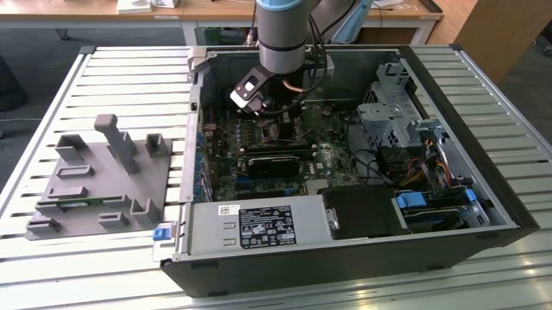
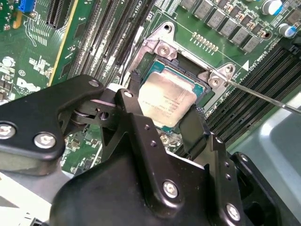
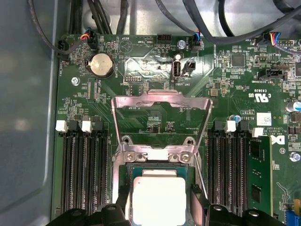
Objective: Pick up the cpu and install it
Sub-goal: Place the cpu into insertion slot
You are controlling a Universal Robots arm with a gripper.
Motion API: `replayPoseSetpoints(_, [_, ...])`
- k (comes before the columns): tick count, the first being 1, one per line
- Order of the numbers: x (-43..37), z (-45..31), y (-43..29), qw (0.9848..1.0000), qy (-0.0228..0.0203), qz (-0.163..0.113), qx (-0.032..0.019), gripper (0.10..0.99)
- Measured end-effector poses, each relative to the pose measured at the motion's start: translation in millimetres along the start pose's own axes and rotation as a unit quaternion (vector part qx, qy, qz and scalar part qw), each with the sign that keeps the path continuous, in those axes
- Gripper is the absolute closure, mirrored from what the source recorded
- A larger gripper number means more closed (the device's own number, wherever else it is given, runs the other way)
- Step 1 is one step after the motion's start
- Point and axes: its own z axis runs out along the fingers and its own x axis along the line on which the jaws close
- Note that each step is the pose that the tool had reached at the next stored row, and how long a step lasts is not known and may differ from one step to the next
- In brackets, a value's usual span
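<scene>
exterior view: gripper [image 1: 274, 123] low inside the one open computer case [image 1: 362, 265]. second wrist view: one cpu [image 2: 167, 101] lies in the socket [image 2: 160, 44], two fingers [image 2: 195, 125] at opposite edges. first wrist view: cpu [image 3: 158, 200] between both fingers, one bracket [image 3: 160, 101] raised.

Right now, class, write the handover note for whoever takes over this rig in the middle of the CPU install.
Gripper: down inside the open computer case, over the cpu; whether it grips cannot be told.
Cpu: at the socket, between the memory slots.
Done: cpu brought to the socket.
Left: the metal bracket stands open, not yet closed over the cpu; full seating cannot be told.
</scene>
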Motion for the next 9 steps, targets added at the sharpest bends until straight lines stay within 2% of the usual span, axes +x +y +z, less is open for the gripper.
replayPoseSetpoints(9, [0.1,-5.0,0.3,1.0000,0.0001,0.000,-0.0001,0.478])
